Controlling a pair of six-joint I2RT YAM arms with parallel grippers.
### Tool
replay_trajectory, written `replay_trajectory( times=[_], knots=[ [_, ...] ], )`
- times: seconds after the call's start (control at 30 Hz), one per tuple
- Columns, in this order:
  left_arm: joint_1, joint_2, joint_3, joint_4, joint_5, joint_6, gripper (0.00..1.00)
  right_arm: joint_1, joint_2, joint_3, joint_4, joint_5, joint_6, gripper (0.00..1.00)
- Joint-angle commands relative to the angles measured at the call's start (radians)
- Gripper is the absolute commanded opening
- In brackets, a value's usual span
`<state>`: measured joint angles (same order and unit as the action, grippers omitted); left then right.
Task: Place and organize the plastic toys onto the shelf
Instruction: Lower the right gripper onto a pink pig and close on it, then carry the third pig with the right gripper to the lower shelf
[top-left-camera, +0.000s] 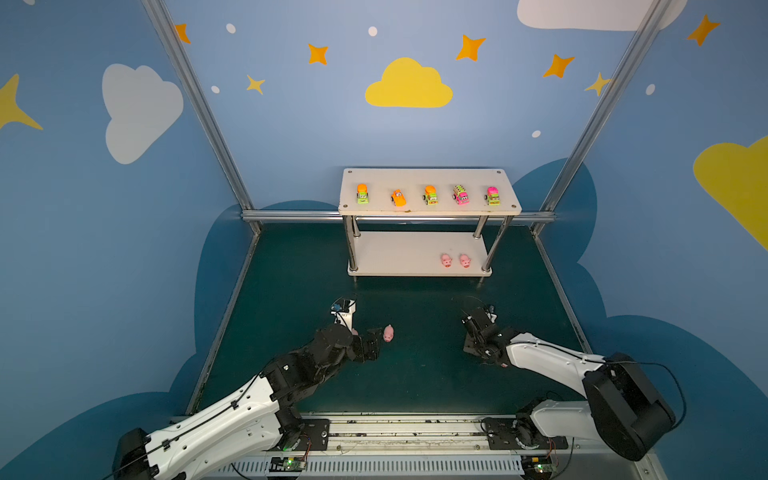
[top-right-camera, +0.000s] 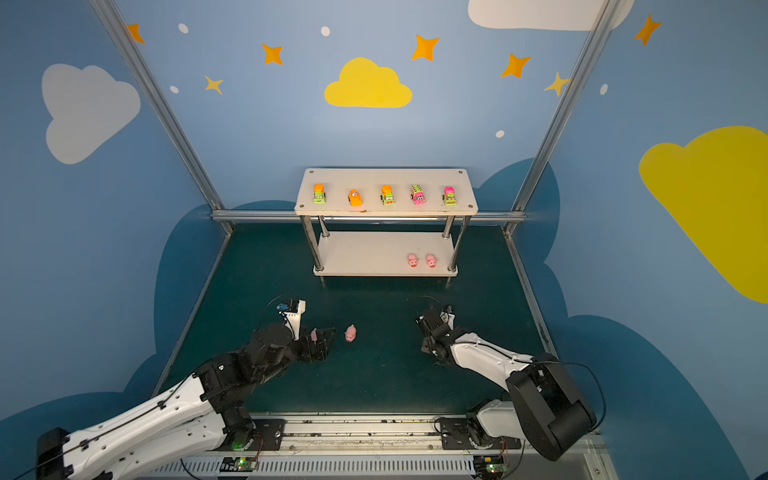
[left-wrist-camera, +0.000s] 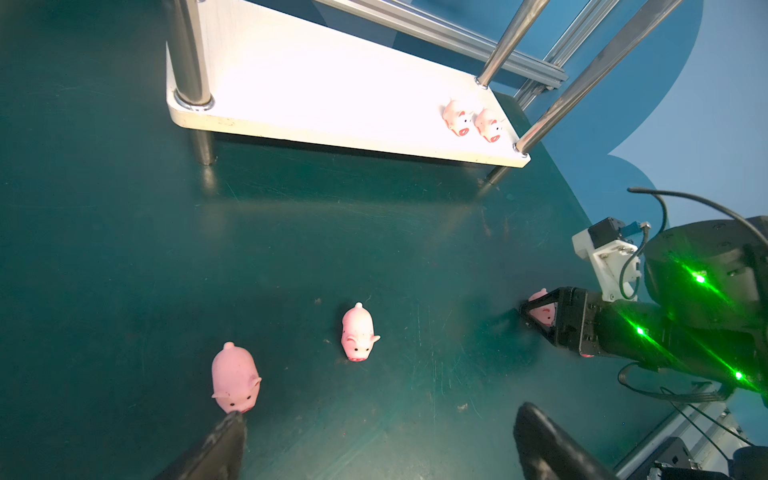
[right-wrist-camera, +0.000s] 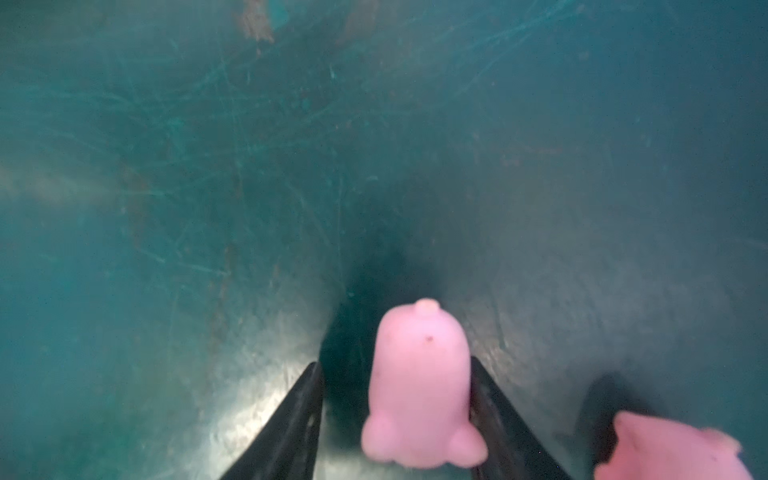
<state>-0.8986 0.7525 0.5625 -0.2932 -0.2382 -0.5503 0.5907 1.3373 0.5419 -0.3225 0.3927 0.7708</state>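
The white two-tier shelf (top-left-camera: 395, 253) stands at the back. Its top board carries several toy vehicles (top-left-camera: 431, 195) in a row. Two pink pigs (top-left-camera: 446, 260) sit side by side on its lower board. In the right wrist view my right gripper (right-wrist-camera: 395, 362), low over the mat, has a pig (right-wrist-camera: 419, 386) between its jaws. One finger touches the pig and a gap shows at the other. A second pig (right-wrist-camera: 673, 453) lies just beside it. My left gripper (left-wrist-camera: 381, 413) is wide open, one fingertip (left-wrist-camera: 232, 424) at the snout of a pig (left-wrist-camera: 235, 378). Another pig (left-wrist-camera: 358, 332) lies ahead of it.
The dark green mat (top-left-camera: 415, 374) is fenced by metal rails (top-left-camera: 291, 216) and blue walls. Both arms reach in from the front rail, left (top-left-camera: 249, 403) and right (top-left-camera: 552, 357). The shelf's metal posts (top-left-camera: 352, 249) stand at its corners.
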Motion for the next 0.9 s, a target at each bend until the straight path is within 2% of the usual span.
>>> replay_trajectory(
  times=[0.0, 0.33, 0.47, 0.87],
  knots=[
    [0.006, -0.017, -0.001, -0.014, -0.018, 0.028, 1.00, -0.009, 0.036, 0.030, 0.008, 0.017, -0.013, 0.49],
    [0.017, -0.038, 0.011, -0.045, -0.024, 0.036, 1.00, -0.009, 0.057, 0.047, 0.030, -0.004, -0.038, 0.33],
    [0.021, -0.039, 0.010, -0.044, -0.024, 0.036, 1.00, -0.006, 0.053, 0.061, 0.027, -0.014, -0.061, 0.29],
    [0.034, -0.025, 0.012, -0.034, -0.025, 0.042, 1.00, 0.019, 0.049, 0.159, 0.010, -0.039, -0.123, 0.27]
  ],
)
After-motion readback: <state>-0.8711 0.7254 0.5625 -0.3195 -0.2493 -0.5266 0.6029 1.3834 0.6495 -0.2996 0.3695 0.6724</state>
